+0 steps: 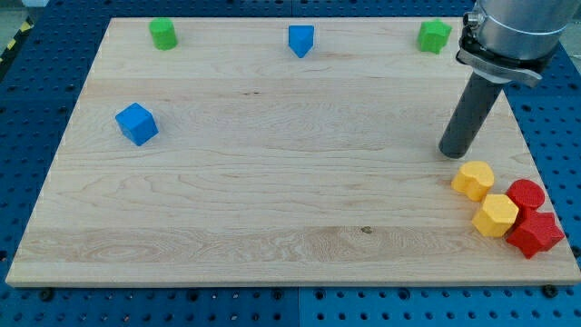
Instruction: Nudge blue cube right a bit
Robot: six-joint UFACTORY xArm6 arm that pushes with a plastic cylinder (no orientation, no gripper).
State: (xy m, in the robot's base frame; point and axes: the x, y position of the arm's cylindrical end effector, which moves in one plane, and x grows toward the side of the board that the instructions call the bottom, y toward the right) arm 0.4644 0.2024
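Note:
The blue cube (136,123) sits on the wooden board (272,182) at the view's left, a little above the middle. My tip (453,153) rests on the board far to the view's right of it, just above a yellow block (473,180). A second blue block (300,40), wedge-like, sits near the top edge at the middle.
A green block (163,34) stands at the top left and a green star-like block (434,36) at the top right. At the bottom right cluster a second yellow block (496,215), a red cylinder (526,195) and a red star-like block (535,234).

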